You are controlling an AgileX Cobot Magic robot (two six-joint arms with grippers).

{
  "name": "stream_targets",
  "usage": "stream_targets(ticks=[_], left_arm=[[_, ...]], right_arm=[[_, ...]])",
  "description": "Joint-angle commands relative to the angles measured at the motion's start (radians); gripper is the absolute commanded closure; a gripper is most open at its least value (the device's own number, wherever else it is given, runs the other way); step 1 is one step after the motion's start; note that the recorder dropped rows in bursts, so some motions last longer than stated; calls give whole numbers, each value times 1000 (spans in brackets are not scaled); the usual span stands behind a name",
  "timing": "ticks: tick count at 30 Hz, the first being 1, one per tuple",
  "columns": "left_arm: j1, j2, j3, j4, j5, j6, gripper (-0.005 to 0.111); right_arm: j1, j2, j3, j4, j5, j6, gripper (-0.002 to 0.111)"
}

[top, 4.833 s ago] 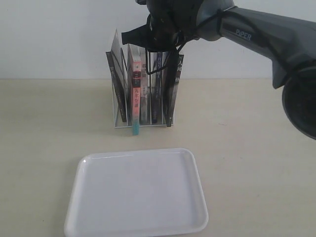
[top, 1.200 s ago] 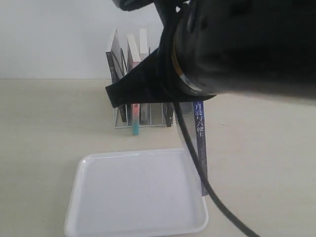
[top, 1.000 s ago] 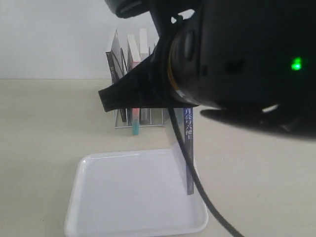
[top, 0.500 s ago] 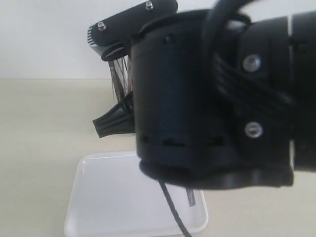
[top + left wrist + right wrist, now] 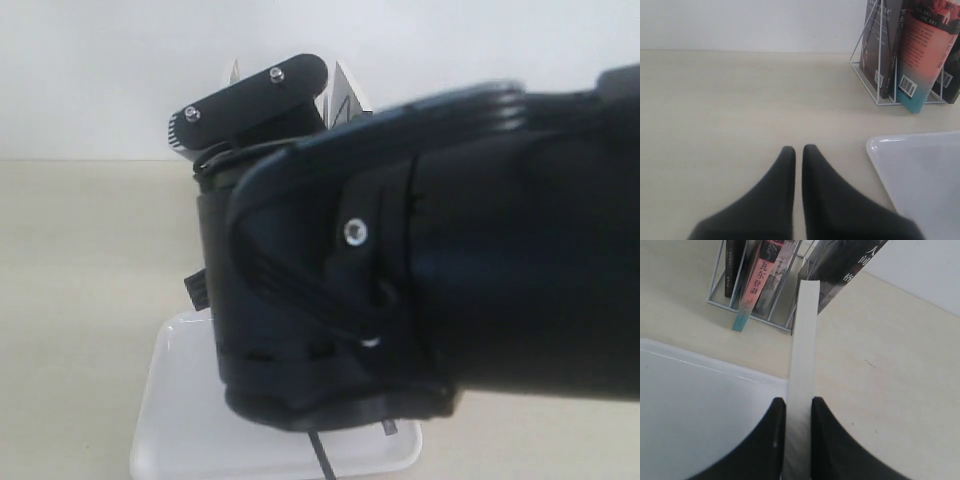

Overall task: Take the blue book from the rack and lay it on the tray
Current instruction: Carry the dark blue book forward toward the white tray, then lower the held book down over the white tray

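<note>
Now blue book (image 5: 804, 340) lower over the tray (image 5: 690, 405), in right gripper (image 5: 798, 401).

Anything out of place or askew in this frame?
The red-and-teal paperback pokes out past the front wire of the white wire book rack, unlike its neighbours. Nothing spilled or damaged; the black right arm just blocks most of the exterior view.

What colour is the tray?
The tray is plain white. The right wrist view shows it best.
</note>
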State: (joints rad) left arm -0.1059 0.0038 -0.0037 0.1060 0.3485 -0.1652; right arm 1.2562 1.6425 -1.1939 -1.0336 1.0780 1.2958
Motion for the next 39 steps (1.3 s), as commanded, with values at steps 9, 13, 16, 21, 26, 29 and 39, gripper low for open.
stream_targets(ticks=[9,13,16,21,26,29,39], left_arm=[[2,-4,4,0,-4,2,102],[2,-4,4,0,-4,2,102],[2,-4,4,0,-4,2,102],[2,-4,4,0,-4,2,102],[2,-4,4,0,-4,2,102],[2,-4,4,0,-4,2,102],[2,-4,4,0,-4,2,102]], right_arm=[[-2,38,-1,-51,17,18,108],[-2,46,-1,-68,-26,55,108],[-2,46,-1,-80,-49,74,108],[-2,46,-1,-85,-58,74,108],[-2,46,-1,-129,60,63,108],[-2,46,-1,-132,80,55,108],[-2,46,-1,-127,-37,78,108]])
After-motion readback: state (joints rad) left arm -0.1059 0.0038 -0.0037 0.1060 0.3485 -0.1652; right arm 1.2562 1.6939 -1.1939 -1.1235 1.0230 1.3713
